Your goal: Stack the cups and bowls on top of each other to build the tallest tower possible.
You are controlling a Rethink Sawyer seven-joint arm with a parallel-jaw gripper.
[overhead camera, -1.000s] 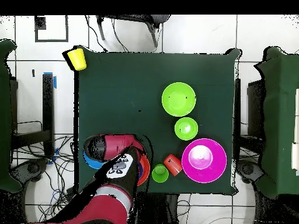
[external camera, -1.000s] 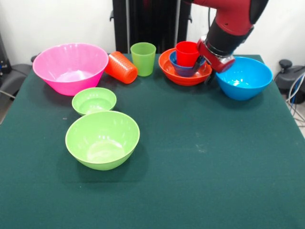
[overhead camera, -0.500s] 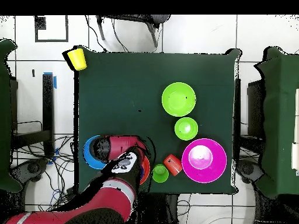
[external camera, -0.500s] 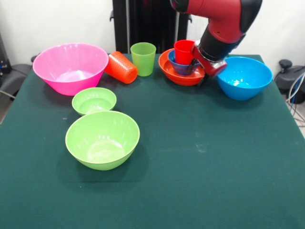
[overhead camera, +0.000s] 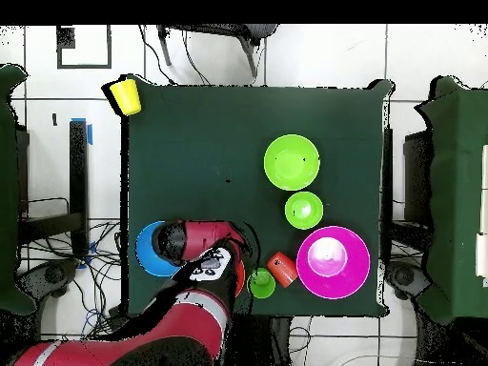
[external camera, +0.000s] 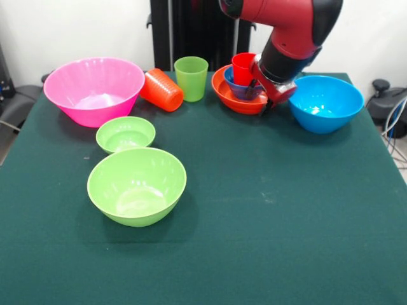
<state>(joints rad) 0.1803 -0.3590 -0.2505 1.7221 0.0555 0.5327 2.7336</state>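
A red cup (external camera: 243, 65) stands in the small dark blue bowl (external camera: 236, 88), which sits in the wide orange bowl (external camera: 230, 98) at the table's far side; together they form a low tower. My gripper (external camera: 262, 101) hangs at that bowl's right rim, between it and the large blue bowl (external camera: 325, 103). The arm (overhead camera: 195, 276) covers the tower from overhead. The pink bowl (external camera: 94, 89), a tipped orange cup (external camera: 162, 89) and an upright light green cup (external camera: 191, 77) stand to the left. The small green bowl (external camera: 125, 133) and large green bowl (external camera: 137, 185) sit nearer. A yellow cup (overhead camera: 124, 94) lies off the table's corner.
The wide green tabletop (external camera: 286, 210) stretches in front of the bowls. Dark chairs stand at both table sides in the overhead view.
The gripper has swung left from the blue bowl's rim to the orange bowl's right rim. The small blue bowl with its red cup has shifted slightly left inside the orange bowl.
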